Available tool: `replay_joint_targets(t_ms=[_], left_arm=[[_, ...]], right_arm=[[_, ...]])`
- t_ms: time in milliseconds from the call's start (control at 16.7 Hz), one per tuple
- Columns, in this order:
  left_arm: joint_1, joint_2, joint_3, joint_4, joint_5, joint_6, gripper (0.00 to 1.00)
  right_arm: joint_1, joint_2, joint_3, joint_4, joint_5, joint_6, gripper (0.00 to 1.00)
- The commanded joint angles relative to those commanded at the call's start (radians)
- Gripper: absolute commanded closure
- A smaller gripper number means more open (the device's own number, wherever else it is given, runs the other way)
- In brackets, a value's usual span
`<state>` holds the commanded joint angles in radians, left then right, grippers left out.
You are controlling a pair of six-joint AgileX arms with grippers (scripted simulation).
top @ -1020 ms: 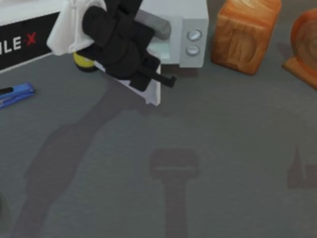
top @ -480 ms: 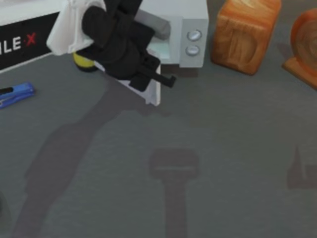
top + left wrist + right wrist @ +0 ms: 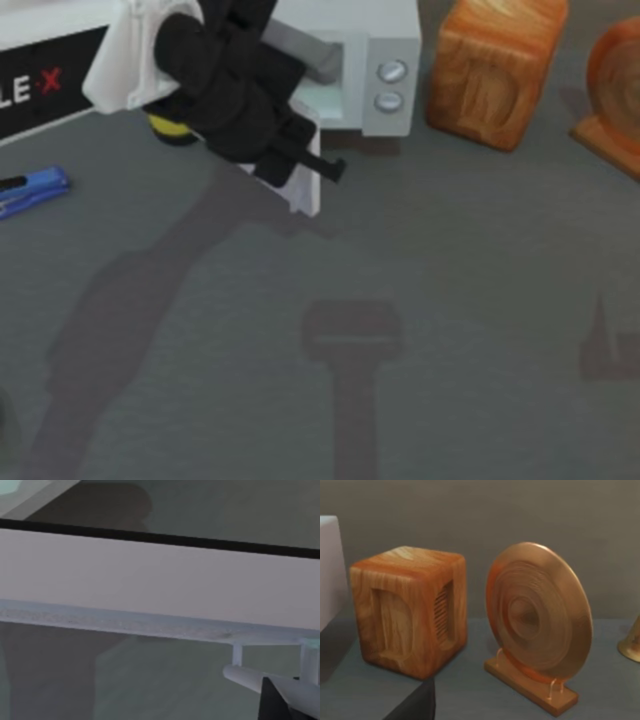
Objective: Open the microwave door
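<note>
Top view shows the microwave (image 3: 365, 70) at the back of the grey counter (image 3: 450, 300), near the middle. Its door (image 3: 305, 180) is swung out toward the front, so the inside shows. The left gripper (image 3: 325, 165) sits right at the door's free edge. In the left wrist view, the door (image 3: 160, 575) fills most of the frame and a thin handle (image 3: 265, 680) runs beside a dark fingertip (image 3: 277, 702); I cannot tell how wide the jaws are or if they hold the handle. An orange wooden block (image 3: 495, 65) stands just right of the microwave. A blue stapler (image 3: 35, 190) lies at the left. The right gripper is not seen in the top view.
</note>
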<state>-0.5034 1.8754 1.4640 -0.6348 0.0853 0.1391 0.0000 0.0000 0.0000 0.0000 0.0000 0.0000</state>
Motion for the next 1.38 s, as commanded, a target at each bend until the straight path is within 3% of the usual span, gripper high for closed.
replay_joint_targets(t_ms=[1380], left_arm=[[0.015,-0.014,-0.018,0.001,0.016,0.038,1.0]], right_arm=[[0.0,0.0,0.0,0.0,0.0,0.0,0.0]])
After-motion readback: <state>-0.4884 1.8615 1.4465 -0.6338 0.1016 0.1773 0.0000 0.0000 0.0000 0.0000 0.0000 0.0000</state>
